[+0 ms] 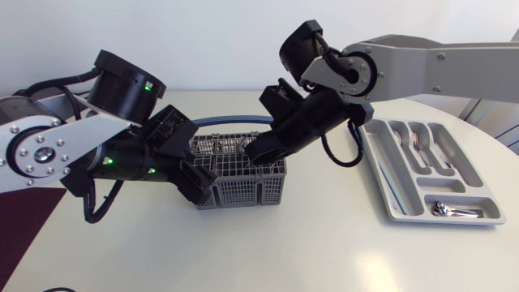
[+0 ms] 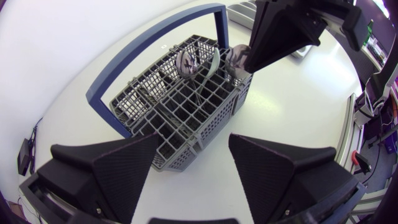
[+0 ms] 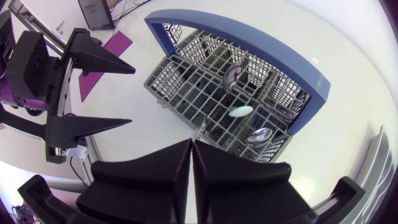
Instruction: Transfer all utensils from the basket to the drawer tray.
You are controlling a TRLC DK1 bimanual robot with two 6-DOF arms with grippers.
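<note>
Moving my right gripper over the basket, I see the white table [image 1: 308,243] open across the lower middle of the frame and between basket and tray, with its curved edge running down the right. The grey basket [image 1: 239,174] with its blue handle [image 1: 231,119] sits at centre, and several utensils [image 3: 240,111] stand in its cells. The right gripper [image 1: 256,152] hangs over the basket's right end, fingers pressed together, with a utensil's bowl just ahead. The left gripper [image 1: 195,182], spread wide, stands at the basket's lower left corner. The drawer tray [image 1: 377,166] at right holds forks [image 1: 418,142] in its upper slots and spoons [image 1: 450,209] in its lowest.
</note>
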